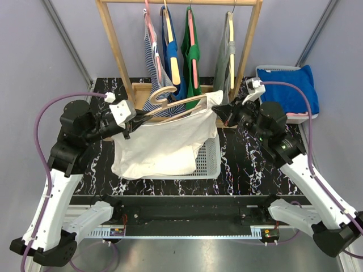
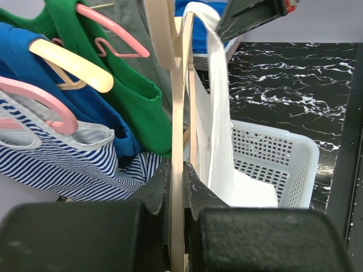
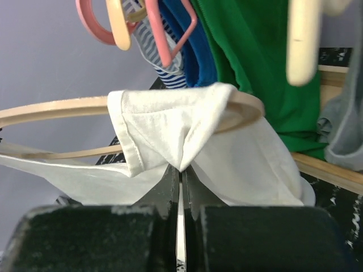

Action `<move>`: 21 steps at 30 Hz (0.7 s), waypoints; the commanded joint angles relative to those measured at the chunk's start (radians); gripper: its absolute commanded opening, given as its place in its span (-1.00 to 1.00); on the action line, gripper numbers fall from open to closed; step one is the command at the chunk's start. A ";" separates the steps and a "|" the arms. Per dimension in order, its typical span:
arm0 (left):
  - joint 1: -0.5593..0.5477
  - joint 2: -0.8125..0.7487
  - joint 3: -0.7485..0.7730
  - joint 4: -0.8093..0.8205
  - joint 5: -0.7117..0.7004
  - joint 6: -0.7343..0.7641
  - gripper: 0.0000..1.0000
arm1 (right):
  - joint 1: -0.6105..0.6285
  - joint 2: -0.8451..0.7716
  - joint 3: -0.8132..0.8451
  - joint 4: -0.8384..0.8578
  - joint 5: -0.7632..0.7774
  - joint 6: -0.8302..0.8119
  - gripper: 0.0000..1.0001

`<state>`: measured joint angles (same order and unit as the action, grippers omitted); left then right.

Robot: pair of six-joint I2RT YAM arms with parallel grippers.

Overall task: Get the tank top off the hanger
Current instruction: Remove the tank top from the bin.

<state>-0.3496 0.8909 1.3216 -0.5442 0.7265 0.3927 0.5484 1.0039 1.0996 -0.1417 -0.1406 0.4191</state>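
A white tank top [image 1: 161,144] hangs on a wooden hanger [image 1: 173,103] held in the air above a white basket [image 1: 211,156]. My left gripper [image 1: 134,118] is shut on the hanger's left end; the wrist view shows the wooden bar [image 2: 177,170] clamped between the fingers. My right gripper [image 1: 225,111] is shut on the tank top's right strap; in its wrist view the white fabric [image 3: 170,127] is pinched at the fingertips [image 3: 181,170] while the strap still wraps the hanger's end [image 3: 249,107].
A wooden rack [image 1: 116,42] at the back holds striped, blue, green and grey garments on hangers. A blue cloth [image 1: 292,88] lies in a tray at the right. The tabletop is black marble [image 1: 249,164].
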 commanded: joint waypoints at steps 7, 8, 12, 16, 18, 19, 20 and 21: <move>-0.005 -0.158 -0.047 -0.020 -0.180 0.080 -1.00 | -0.010 -0.114 0.002 -0.140 0.328 -0.031 -1.00; -0.003 -0.165 -0.042 -0.032 -0.180 0.081 -1.00 | -0.036 -0.099 0.005 -0.144 0.331 -0.026 -1.00; -0.003 -0.198 -0.045 -0.062 -0.182 0.075 -1.00 | -0.151 -0.051 0.019 -0.147 0.202 0.029 -1.00; -0.005 -0.211 -0.032 -0.062 -0.177 0.060 -1.00 | -0.174 -0.015 -0.003 -0.144 0.171 0.035 -1.00; -0.003 -0.207 -0.015 -0.060 -0.156 0.041 -1.00 | -0.174 -0.008 -0.029 -0.131 0.145 0.035 -1.00; -0.005 -0.199 -0.009 -0.056 -0.147 0.031 -1.00 | -0.176 -0.005 -0.040 -0.121 0.142 0.030 -1.00; -0.003 -0.195 -0.005 -0.039 -0.138 0.019 -1.00 | -0.174 -0.005 -0.049 -0.101 0.112 0.029 -1.00; -0.003 -0.190 0.001 -0.027 -0.112 -0.015 -1.00 | -0.174 -0.005 -0.066 -0.090 0.075 0.026 -1.00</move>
<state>-0.3565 0.7090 1.2598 -0.6365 0.5983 0.4362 0.4099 0.9970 1.0756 -0.2768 -0.0685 0.4671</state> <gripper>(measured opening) 0.057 0.011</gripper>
